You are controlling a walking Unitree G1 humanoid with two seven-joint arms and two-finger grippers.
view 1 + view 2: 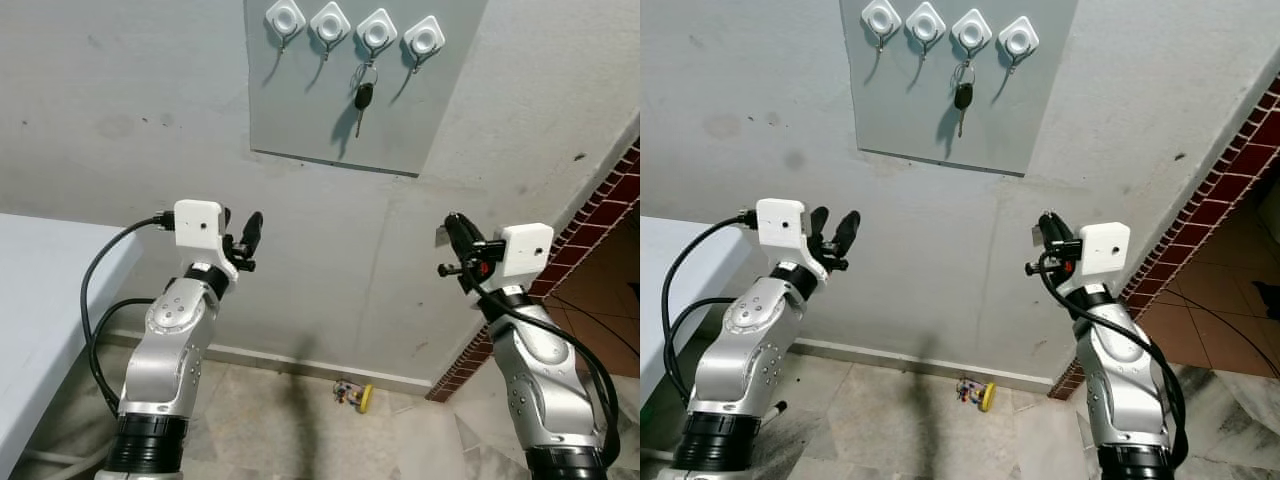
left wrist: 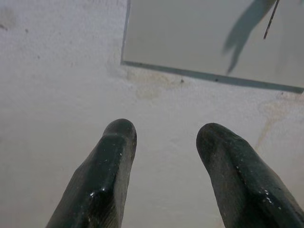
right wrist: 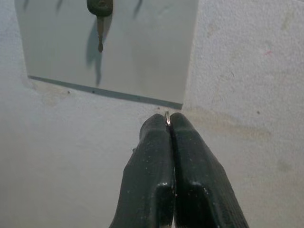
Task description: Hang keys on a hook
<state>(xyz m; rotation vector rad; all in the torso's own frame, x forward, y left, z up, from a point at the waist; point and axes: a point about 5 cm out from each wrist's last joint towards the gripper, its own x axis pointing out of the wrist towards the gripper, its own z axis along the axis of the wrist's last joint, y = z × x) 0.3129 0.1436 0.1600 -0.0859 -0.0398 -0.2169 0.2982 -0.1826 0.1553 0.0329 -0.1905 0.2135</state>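
A black-headed key (image 1: 363,100) with a thin metal blade hung on a silver ring from the third white hook (image 1: 377,30) near the grey board's (image 1: 300,110) top edge. The left gripper (image 1: 833,232) was spread open; the right gripper (image 3: 167,124) was pressed closed on a tiny metal tip.

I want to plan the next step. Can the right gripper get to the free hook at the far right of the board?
Probably yes. The right gripper, shut, is raised below the grey board, with only bare wall between it and the rightmost hook. The key hangs on the neighbouring hook.
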